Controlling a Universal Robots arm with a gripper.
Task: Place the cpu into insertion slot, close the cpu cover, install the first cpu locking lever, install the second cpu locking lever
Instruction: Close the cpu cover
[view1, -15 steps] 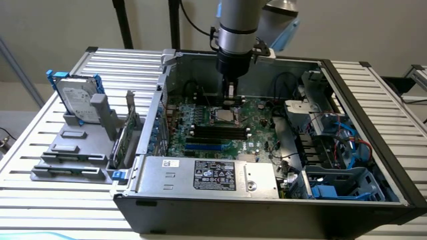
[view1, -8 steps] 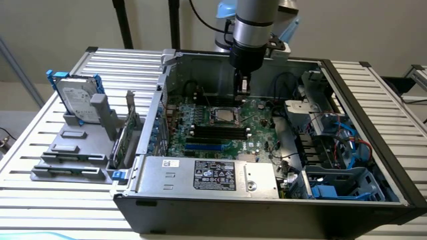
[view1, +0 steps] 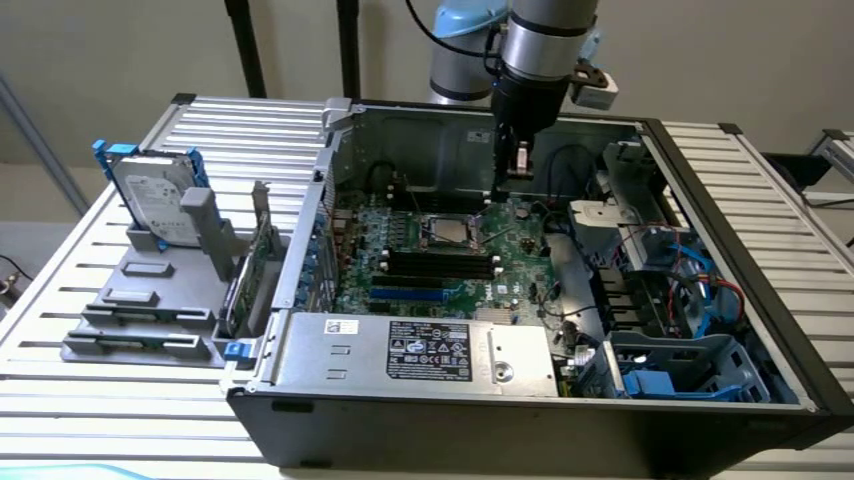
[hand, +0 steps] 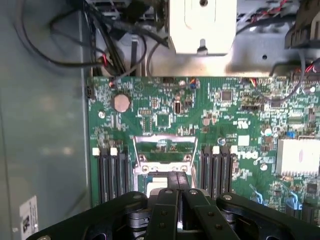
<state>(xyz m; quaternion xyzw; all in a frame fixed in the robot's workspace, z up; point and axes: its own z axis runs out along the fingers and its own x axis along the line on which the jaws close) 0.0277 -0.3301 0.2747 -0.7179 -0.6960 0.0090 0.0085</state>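
Closest to the wrist cam is the gripper (hand: 178, 177): both black fingers pressed flat together, nothing between them, tips right at the far edge of the slot (hand: 143, 169). A pale square patch in the slot looks like the cpu (hand: 159, 181) already seated, though the fingers hide part of it, so I can't swear to that. The cover (hand: 164, 136) looks flipped up on the far side of the slot, a silvery frame with green board showing through its window.

Black memory slots (hand: 112, 172) run on both sides of the slot. Further out on the board (hand: 165, 105) there's a coin cell (hand: 121, 103), and a ribbed silver heatsink (hand: 297, 156) off at the edge.

The exterior view gives what the wrist cam can't: the arm comes straight down into the open case (view1: 534, 440), and the gripper (view1: 506, 185) hangs just above the board (view1: 514, 255), a bit beyond the slot (view1: 447, 232). From there the slot is only a dark-rimmed square with a lighter middle; how the cover sits I can't tell, and the chip is too small to pick out. The memory slots (view1: 427, 265) sit just in front of it, then the power supply (view1: 414, 350) along the near wall, with a blue cage (view1: 694, 365) towards the exterior view's right. On the table (view1: 120, 410), on the exterior view's left, a hard drive (view1: 150, 195) stands upright in a grey rack (view1: 147, 300).
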